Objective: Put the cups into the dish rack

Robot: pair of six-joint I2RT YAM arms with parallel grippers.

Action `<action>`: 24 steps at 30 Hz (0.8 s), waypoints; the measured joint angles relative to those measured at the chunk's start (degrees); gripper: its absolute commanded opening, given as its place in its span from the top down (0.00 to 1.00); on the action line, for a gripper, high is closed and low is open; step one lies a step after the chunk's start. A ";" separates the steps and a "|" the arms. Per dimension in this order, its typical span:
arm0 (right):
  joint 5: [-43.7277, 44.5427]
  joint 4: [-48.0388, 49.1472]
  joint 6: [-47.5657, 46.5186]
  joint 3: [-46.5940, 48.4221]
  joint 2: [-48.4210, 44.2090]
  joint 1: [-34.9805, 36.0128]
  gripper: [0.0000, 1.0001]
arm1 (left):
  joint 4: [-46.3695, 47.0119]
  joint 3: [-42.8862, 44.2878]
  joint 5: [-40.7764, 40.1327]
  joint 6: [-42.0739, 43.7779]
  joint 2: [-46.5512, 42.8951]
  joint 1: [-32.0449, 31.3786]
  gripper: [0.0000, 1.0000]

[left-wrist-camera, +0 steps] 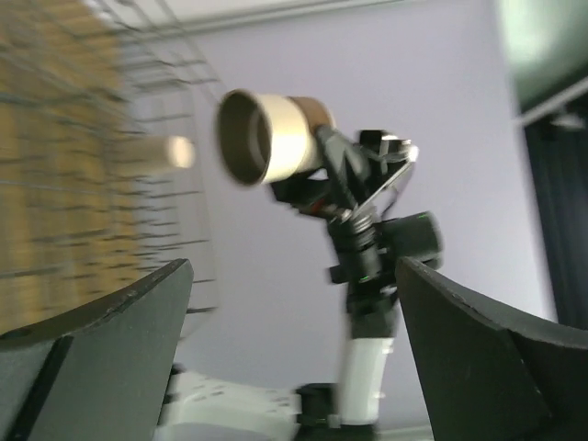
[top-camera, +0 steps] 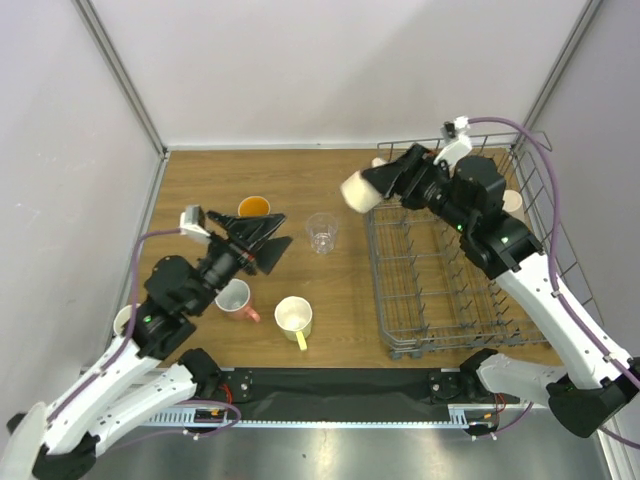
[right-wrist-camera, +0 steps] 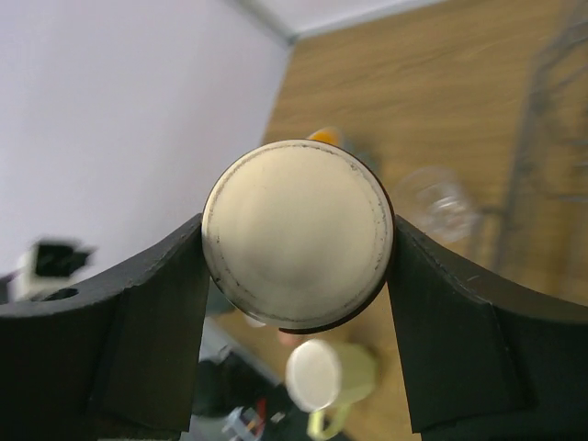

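Observation:
My right gripper (top-camera: 373, 188) is shut on a beige cup (top-camera: 358, 190), held on its side in the air by the dish rack's (top-camera: 450, 290) far left corner. The right wrist view shows that cup's round base (right-wrist-camera: 297, 234) clamped between both fingers. My left gripper (top-camera: 277, 252) stands open and empty over the table, its fingers (left-wrist-camera: 92, 349) wide apart; its wrist view looks across at the held beige cup (left-wrist-camera: 271, 138). On the table stand a blue cup with orange inside (top-camera: 254, 207), a clear glass (top-camera: 322, 232), a pink cup (top-camera: 235, 298) and a yellow-cream mug (top-camera: 294, 317).
Another pale cup (top-camera: 512, 200) shows at the rack's far right side, half hidden by the right arm. A pale round cup-like thing (top-camera: 125, 318) lies at the table's left edge behind the left arm. White walls close in the table on three sides.

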 measured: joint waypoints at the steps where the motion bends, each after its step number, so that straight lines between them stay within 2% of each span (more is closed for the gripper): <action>1: 1.29 -0.46 -1.99 0.00 0.07 -1.57 1.00 | -4.66 1.36 -0.11 2.03 -1.20 0.57 0.03; 5: 6.10 -0.85 -10.05 -0.02 1.07 -7.10 1.00 | -20.02 8.59 -0.20 11.45 -1.77 1.18 0.05; 10: 12.85 3.13 -18.86 -4.17 2.60 -10.03 1.00 | -34.93 17.86 0.04 23.71 3.15 1.20 0.06; 15: 17.25 8.76 -26.82 -11.93 5.46 -13.07 1.00 | -44.28 23.43 0.35 33.81 8.17 1.25 0.06; 24: 18.84 18.27 -34.40 -14.53 15.30 -18.16 1.00 | -53.48 30.45 0.13 44.74 14.47 1.99 0.05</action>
